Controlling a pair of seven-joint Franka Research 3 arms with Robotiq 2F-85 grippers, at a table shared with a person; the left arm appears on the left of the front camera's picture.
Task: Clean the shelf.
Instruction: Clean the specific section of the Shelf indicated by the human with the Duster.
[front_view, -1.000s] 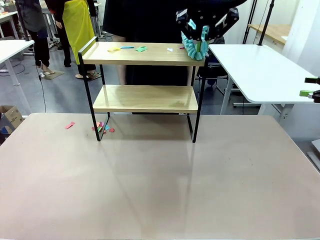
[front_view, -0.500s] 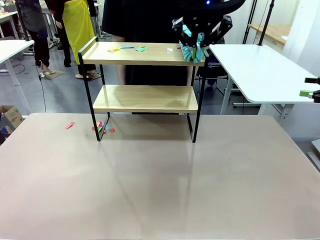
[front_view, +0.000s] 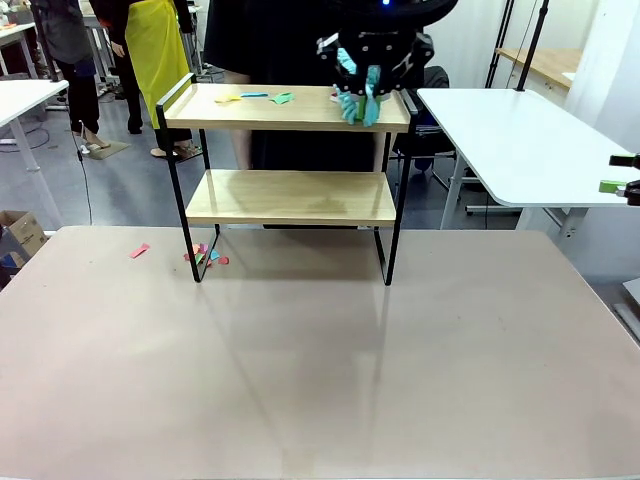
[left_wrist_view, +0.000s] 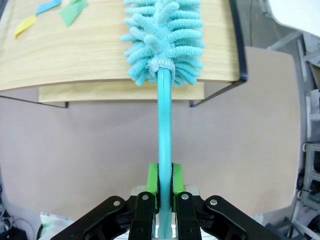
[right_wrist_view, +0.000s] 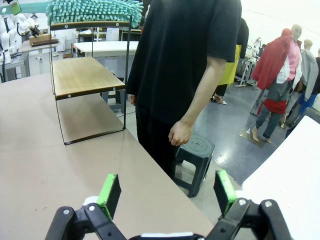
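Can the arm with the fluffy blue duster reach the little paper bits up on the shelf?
Probably yes: the duster is over the top board, and nothing stands between it and the paper bits.

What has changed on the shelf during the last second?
The left gripper, shut on the duster, swept it along the top board of the shelf toward the robot's left. Nothing was taken or let go. The coloured scraps at the board's left end, the scraps on the table and the open right gripper stayed as they were.

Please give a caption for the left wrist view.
Left gripper holds a teal duster on the shelf, near coloured scraps.
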